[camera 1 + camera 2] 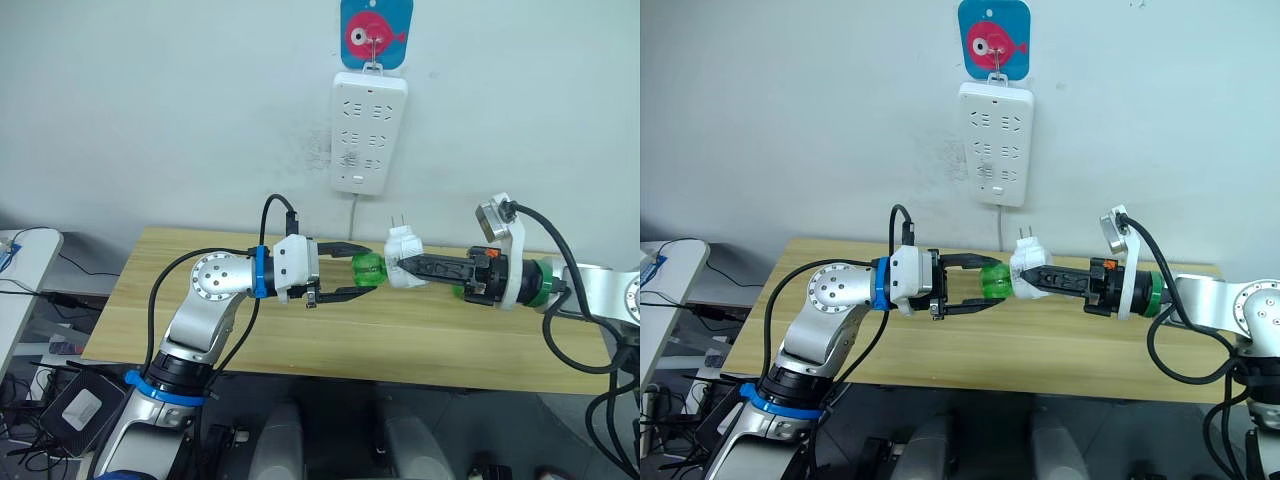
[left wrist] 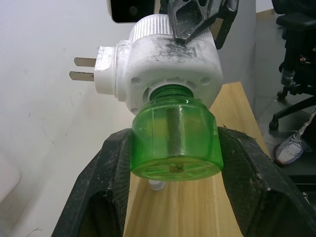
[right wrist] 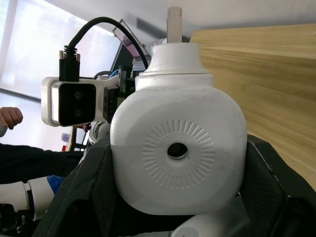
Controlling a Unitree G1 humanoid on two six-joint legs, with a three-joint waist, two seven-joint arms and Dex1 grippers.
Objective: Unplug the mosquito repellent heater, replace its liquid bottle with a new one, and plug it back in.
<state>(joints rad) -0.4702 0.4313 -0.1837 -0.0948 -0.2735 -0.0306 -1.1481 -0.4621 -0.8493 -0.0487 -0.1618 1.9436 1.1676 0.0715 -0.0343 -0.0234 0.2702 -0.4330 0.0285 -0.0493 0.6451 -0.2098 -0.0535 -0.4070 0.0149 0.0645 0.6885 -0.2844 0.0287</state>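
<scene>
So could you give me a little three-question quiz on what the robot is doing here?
1. True or false: the mosquito repellent heater is plugged into the power strip.
2. What does the left gripper grip?
A. green bottle
B. cable
C. hook
3. Fill in: the right gripper holds the ____.

Key: 1 false, it is held out over the table; 2 A; 3 heater.

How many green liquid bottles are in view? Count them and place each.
2. One green bottle is screwed into the mosquito repellent heater, held over the table between the left gripper and right gripper. A second is on the table, partly hidden behind the right gripper.
</scene>
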